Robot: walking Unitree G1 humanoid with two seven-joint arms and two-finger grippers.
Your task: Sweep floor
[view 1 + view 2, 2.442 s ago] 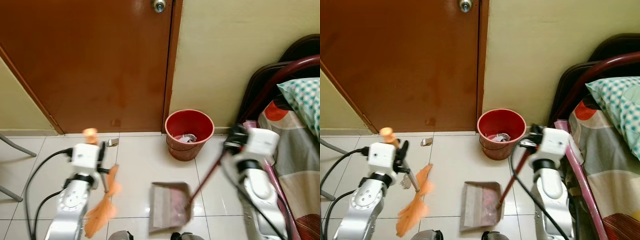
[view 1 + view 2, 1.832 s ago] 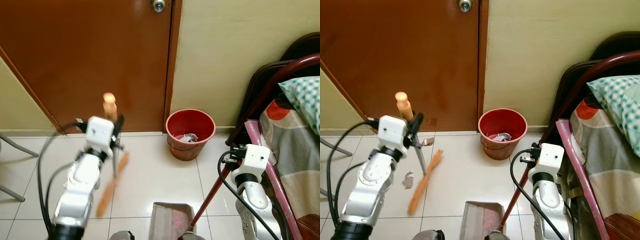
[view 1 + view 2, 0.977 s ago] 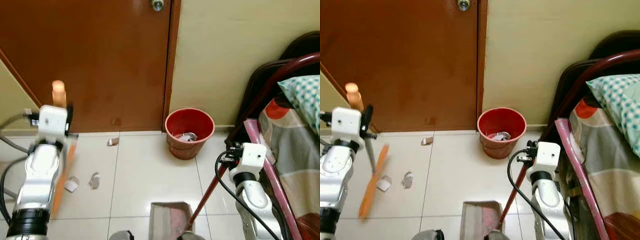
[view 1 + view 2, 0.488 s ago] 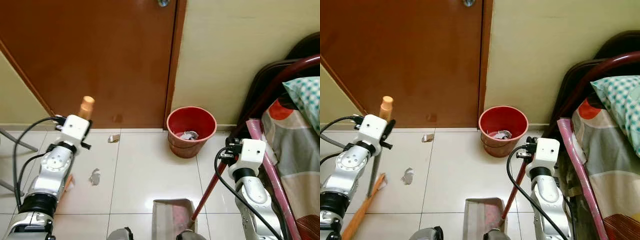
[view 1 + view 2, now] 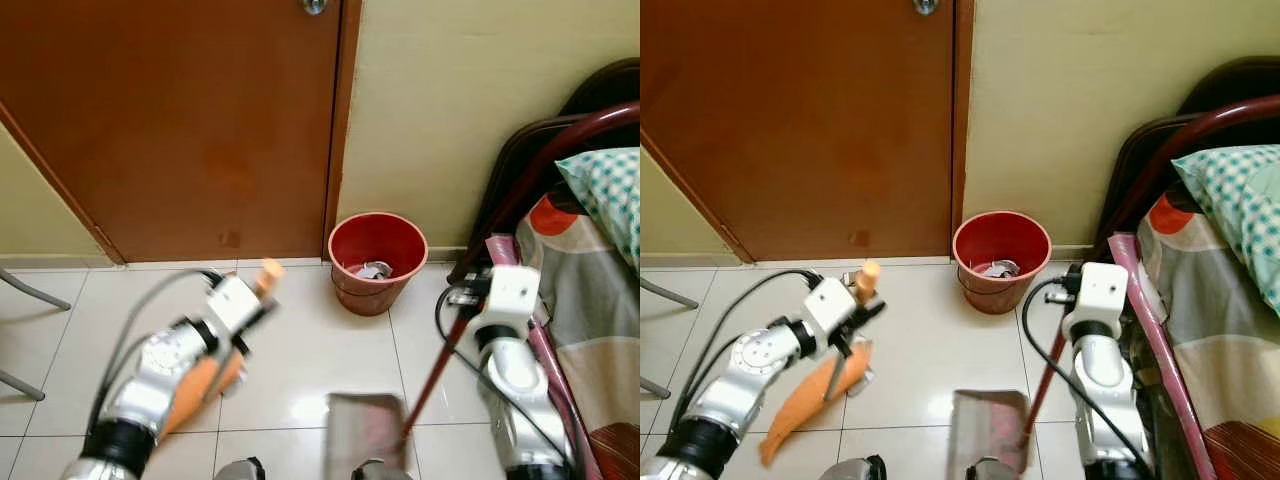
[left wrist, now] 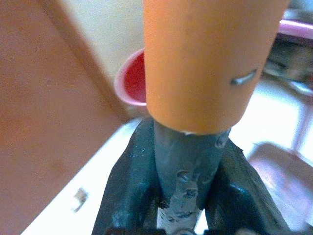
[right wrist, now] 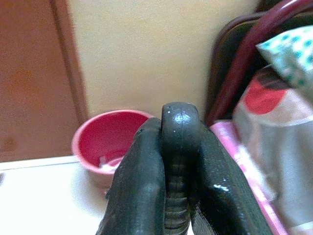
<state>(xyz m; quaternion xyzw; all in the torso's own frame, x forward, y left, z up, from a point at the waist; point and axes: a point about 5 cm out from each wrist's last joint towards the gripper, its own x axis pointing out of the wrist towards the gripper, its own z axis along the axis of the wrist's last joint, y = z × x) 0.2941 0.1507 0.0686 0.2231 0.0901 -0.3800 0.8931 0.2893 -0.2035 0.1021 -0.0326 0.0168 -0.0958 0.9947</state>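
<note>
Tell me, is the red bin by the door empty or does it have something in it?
Not empty. The red bin stands upright with crumpled pale scraps at its bottom, far below the rim.

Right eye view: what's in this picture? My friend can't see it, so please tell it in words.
A robot sweeps a white tiled floor: its left gripper holds an orange broom, its right gripper holds the long handle of a dustpan. A red bin stands by a brown door, and a bed is on the right.

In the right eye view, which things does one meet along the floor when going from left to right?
Chair leg → broom in the left claw → dustpan → right claw on its handle → bed. The bin stands farther back.
</note>
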